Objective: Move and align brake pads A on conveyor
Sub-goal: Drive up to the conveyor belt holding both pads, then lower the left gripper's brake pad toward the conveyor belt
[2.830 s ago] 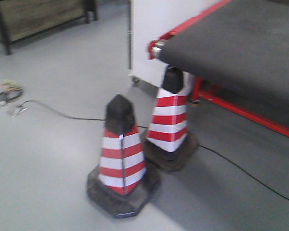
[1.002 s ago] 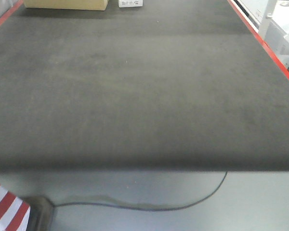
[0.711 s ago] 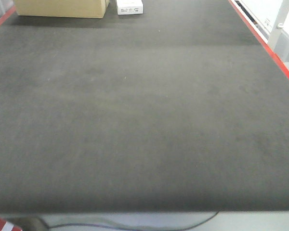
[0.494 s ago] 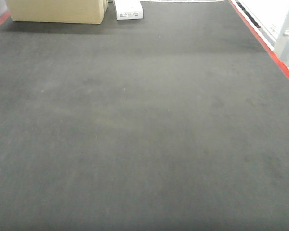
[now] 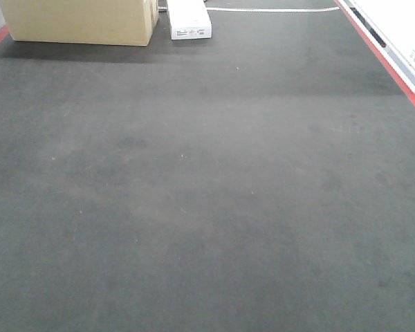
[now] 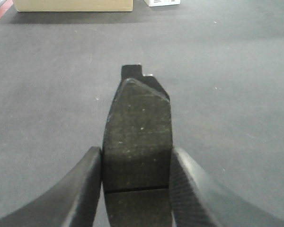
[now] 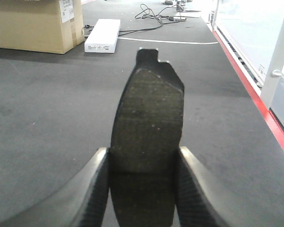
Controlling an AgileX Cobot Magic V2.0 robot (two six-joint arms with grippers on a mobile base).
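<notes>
Your left gripper (image 6: 137, 158) is clamping a brake pad (image 6: 138, 123) between its fingers, and your right gripper (image 7: 143, 158) is gripping a second brake pad (image 7: 149, 118) likewise, both pads sticking forward over the conveyor (image 5: 207, 207). Far ahead of them, a cardboard box (image 5: 79, 21) and a white box (image 5: 189, 19) are sitting on the belt, with its red edge (image 5: 391, 66) running along the right.

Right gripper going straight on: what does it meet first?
Likely nothing near: past the dark grey brake pad in the right gripper lies bare charcoal conveyor belt; the flat white box sits leftward.
</notes>
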